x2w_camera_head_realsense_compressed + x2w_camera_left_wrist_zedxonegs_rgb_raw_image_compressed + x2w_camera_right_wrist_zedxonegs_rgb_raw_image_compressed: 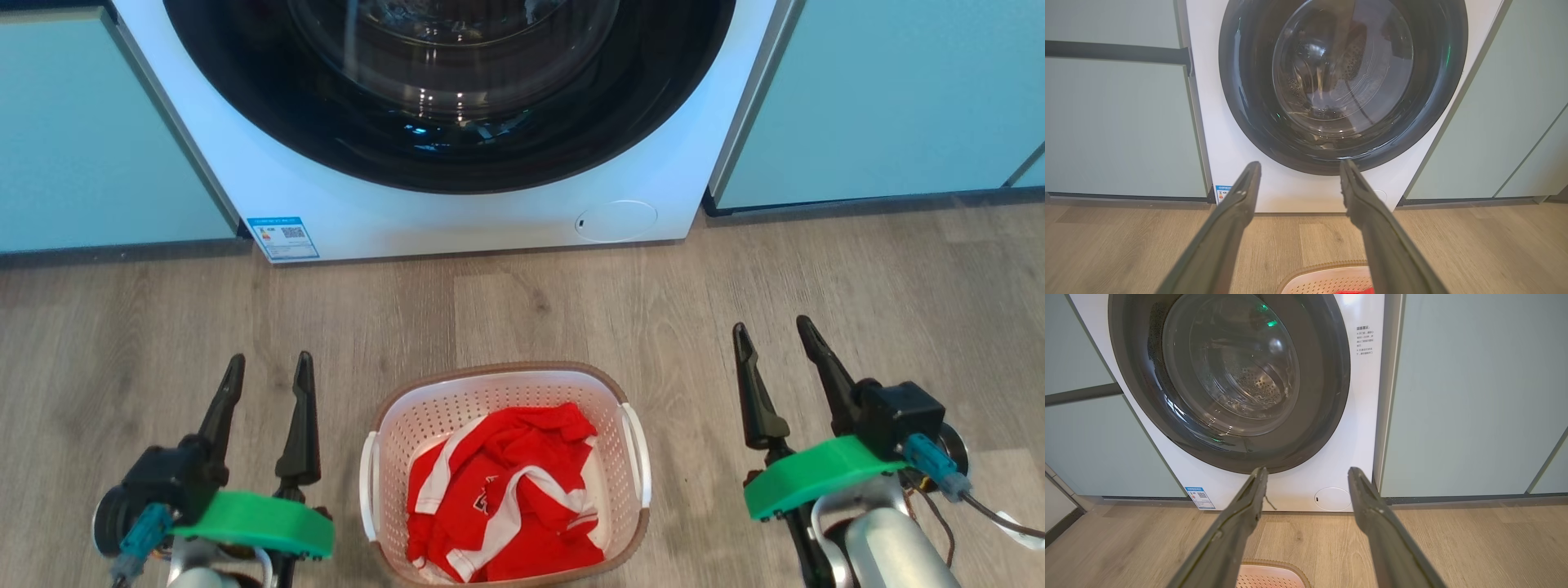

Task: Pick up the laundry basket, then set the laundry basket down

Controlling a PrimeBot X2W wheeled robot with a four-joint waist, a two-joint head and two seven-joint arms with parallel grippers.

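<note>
The laundry basket (392,433), white and perforated with a brown woven-look rim and white side handles, stands on the wood floor between my two arms. Crumpled red and white clothing (506,490) lies inside it. My left gripper (270,369) is open to the basket's left, well apart from the handle, holding nothing. My right gripper (773,330) is open to the basket's right, also apart and empty. In the left wrist view the basket's far rim (1323,267) peeks in at the bottom between the fingers (1237,204). The right wrist view catches the rim (1274,564) too.
A large white washing machine (457,216) with a dark round glass door (449,90) stands directly ahead, a short stretch of floor beyond the basket. Pale green cabinet fronts (882,98) flank it on both sides. Wood floor (122,327) spreads left and right of the arms.
</note>
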